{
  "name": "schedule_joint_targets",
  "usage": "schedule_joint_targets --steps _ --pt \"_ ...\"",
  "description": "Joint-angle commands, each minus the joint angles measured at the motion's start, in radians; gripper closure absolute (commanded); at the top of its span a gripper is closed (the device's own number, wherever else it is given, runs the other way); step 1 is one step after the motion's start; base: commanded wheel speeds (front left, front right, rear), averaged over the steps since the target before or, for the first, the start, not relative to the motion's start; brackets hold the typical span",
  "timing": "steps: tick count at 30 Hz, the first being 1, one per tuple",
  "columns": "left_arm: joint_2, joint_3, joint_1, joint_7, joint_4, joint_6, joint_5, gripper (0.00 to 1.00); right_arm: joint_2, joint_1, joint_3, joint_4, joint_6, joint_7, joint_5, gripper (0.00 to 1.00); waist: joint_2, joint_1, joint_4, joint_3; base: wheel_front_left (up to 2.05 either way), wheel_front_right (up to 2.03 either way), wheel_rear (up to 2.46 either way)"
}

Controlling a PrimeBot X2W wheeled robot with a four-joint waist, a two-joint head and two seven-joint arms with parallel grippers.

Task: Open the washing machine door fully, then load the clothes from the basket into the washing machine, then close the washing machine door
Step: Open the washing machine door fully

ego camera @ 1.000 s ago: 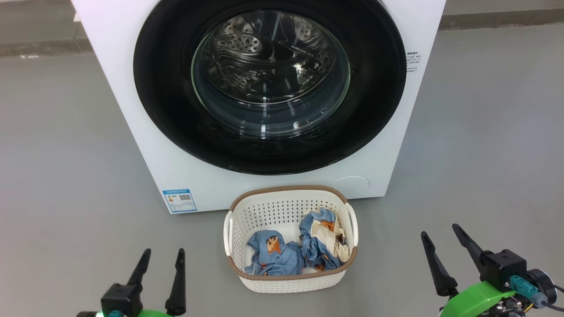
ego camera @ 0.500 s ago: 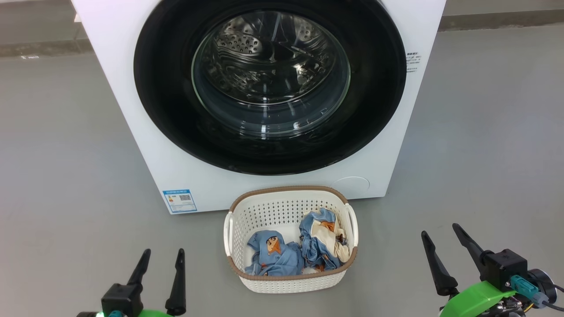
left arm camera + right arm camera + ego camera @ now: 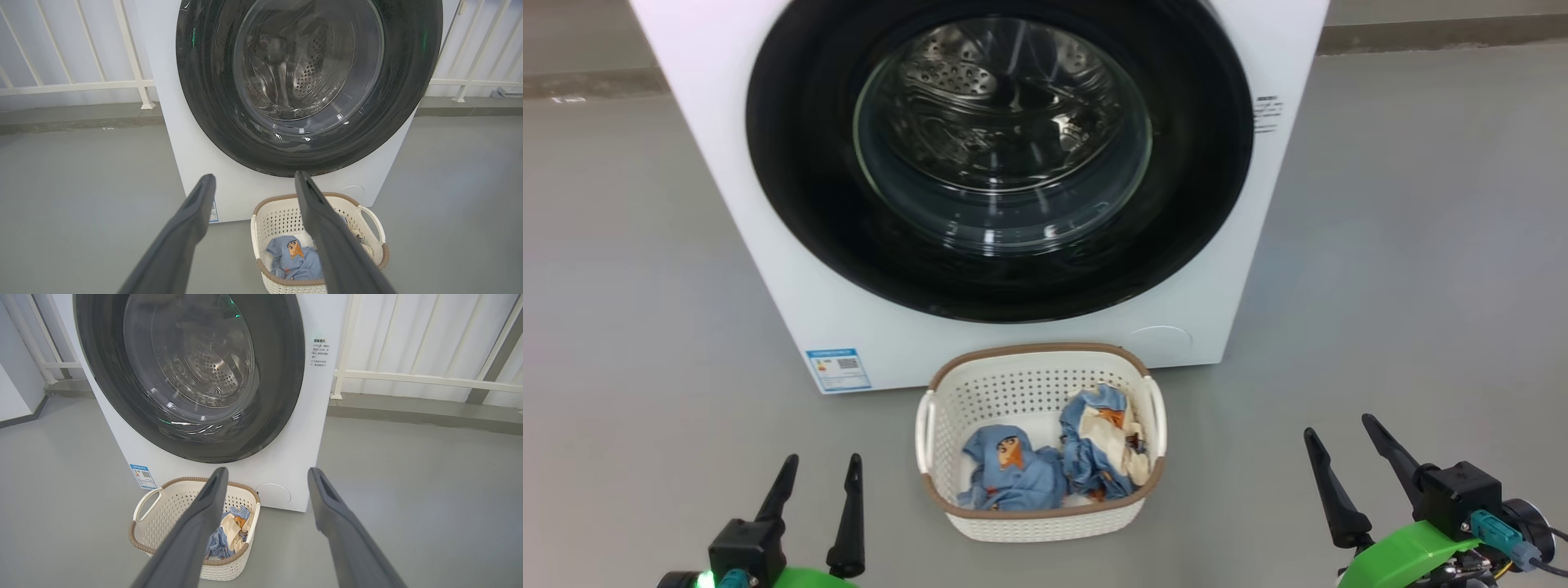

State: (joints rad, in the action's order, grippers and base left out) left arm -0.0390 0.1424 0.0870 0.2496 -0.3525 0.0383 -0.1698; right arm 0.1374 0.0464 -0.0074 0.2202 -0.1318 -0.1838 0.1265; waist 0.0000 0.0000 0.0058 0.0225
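The white washing machine [image 3: 768, 269] stands on the floor with its round black washing machine door [image 3: 800, 163] shut; the steel drum shows through the glass. The cream basket [image 3: 1037, 523] sits right in front of it. Two blue garments, the clothes [image 3: 1013, 474], lie inside, one with cream patches [image 3: 1107, 441]. My left gripper [image 3: 822, 459] is open and empty, low and left of the basket. Right of the basket, my right gripper [image 3: 1338, 425] is open and empty. The left wrist view looks past the open left gripper [image 3: 254, 175] at door [image 3: 204, 81] and basket [image 3: 278, 220].
Grey floor [image 3: 1405, 286] lies to both sides of the machine. A white railing [image 3: 408, 377] and a low grey kerb [image 3: 408, 412] run behind it. A blue energy sticker [image 3: 837, 369] and a round filter cap [image 3: 1160, 339] sit low on the machine's front.
The whole head picture has shifted a little to the left, so the camera has moved. The door, basket and clothes keep their places. Both grippers stay open.
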Motion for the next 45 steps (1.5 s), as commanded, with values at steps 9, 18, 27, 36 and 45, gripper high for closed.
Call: schedule_joint_targets --steps 9,18,27,36,45 --pt "-0.015 -0.028 0.047 0.012 0.024 -0.005 0.008 0.00 0.016 0.042 0.019 -0.023 0.001 -0.013 0.011 0.00 0.0000 0.0000 -0.001 -0.007 1.21 1.21 -2.42" --pt "-0.014 -0.034 0.044 0.012 0.044 -0.004 0.001 0.00 0.015 0.043 0.017 -0.022 0.001 -0.014 0.012 0.00 0.0000 0.0000 0.000 -0.010 1.01 1.01 -2.02" --pt "-0.014 -0.033 0.043 0.012 0.040 -0.001 0.010 0.00 0.015 0.046 0.017 -0.019 0.001 -0.015 0.011 0.00 0.0000 0.0000 -0.002 -0.010 0.32 0.32 -0.64" --pt "-0.014 -0.036 0.040 0.012 0.043 -0.002 0.012 0.00 0.013 0.045 0.016 -0.018 0.001 -0.015 0.010 0.00 0.0000 0.0000 -0.005 -0.011 0.00 0.00 0.00" --pt "-0.013 -0.035 0.040 0.012 0.035 -0.004 0.017 0.00 0.013 0.047 0.017 -0.012 0.001 -0.017 0.011 0.00 0.0000 0.0000 -0.008 -0.009 0.00 0.00 0.00"
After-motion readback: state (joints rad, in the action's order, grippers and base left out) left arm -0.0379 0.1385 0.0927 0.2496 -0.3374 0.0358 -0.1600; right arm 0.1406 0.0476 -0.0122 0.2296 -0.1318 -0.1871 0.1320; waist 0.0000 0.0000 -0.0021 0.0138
